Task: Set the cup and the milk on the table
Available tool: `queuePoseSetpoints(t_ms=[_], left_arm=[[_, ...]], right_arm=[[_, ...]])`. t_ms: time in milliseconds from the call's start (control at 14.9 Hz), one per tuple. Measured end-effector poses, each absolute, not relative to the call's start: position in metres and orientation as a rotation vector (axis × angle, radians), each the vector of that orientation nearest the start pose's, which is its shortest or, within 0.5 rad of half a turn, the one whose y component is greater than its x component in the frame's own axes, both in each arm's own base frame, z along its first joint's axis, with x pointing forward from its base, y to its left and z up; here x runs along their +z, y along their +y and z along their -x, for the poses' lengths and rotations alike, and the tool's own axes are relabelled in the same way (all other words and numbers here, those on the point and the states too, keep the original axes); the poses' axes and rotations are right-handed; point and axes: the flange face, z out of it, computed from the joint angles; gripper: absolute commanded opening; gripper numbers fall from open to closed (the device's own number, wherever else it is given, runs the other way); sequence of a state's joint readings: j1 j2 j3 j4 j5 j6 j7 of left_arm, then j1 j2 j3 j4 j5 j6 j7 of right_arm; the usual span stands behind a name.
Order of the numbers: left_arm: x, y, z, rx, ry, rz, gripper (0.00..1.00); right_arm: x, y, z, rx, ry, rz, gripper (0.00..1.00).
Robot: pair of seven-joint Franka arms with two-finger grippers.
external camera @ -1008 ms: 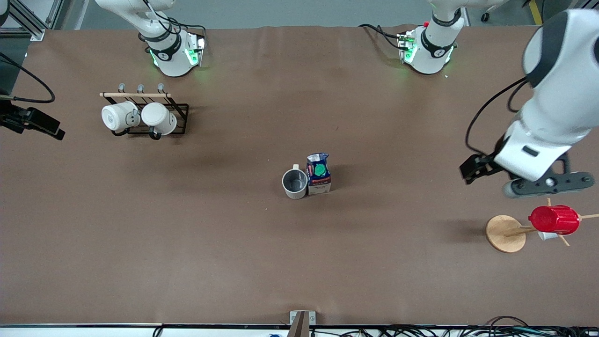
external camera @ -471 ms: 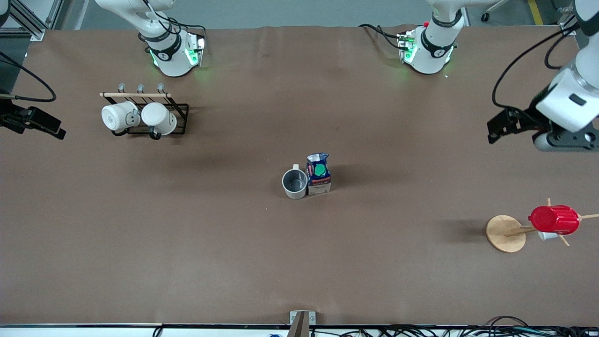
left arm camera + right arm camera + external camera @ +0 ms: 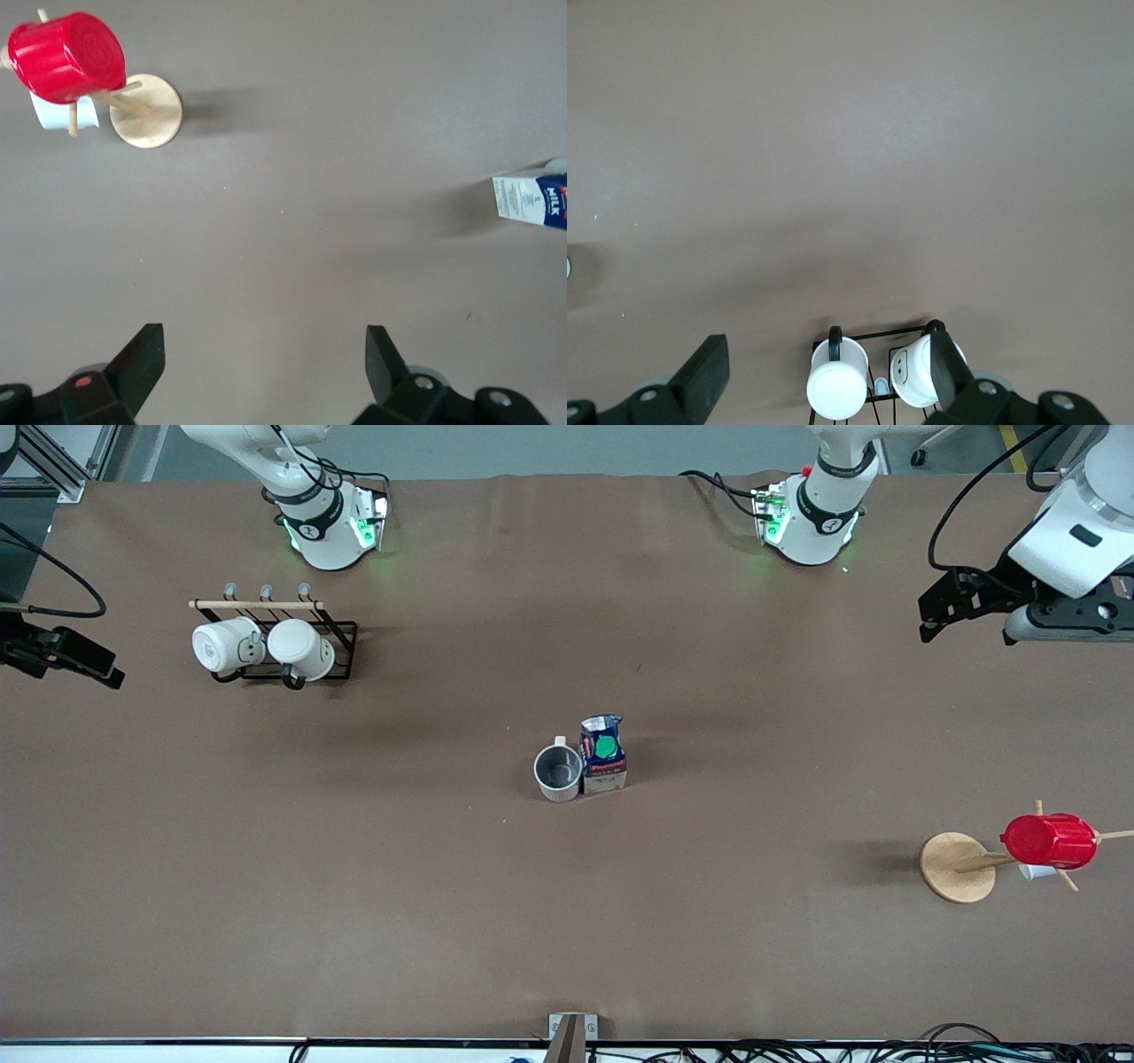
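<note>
The cup [image 3: 558, 772], an off-white mug with a grey inside, stands upright on the brown table [image 3: 567, 921] near its middle. The milk [image 3: 603, 755], a dark-blue carton with a green cap, stands touching it, toward the left arm's end. The milk also shows in the left wrist view [image 3: 532, 199]. My left gripper [image 3: 263, 354] is open and empty, held high over the table's left-arm end [image 3: 1067, 620], apart from both. My right gripper [image 3: 830, 354] is open and empty, up over the mug rack at the right arm's end.
A black wire rack [image 3: 341, 651] with two white mugs [image 3: 223, 646] [image 3: 301, 649], one with a drawn face, stands near the right arm's base. A round wooden stand [image 3: 957, 867] holds a red cup [image 3: 1050, 841] at the left arm's end, nearer the camera.
My left arm has risen and drawn away from the red cup's stand toward its own base end. The cup, the milk and the right arm have not moved.
</note>
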State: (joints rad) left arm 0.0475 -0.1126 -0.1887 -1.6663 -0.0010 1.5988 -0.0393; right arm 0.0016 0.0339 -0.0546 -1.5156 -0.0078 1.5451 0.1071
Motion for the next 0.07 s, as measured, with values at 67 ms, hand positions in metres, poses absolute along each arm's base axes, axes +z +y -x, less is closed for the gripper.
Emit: queuePoseSetpoints(t_ms=[67], left_arm=[[0.6420, -0.0753, -0.5165, -0.072, 0.162, 3.121, 1.00]], right_arm=[[0.6293, -0.0301, -0.5620, 0.006, 0.252, 3.141, 1.00]])
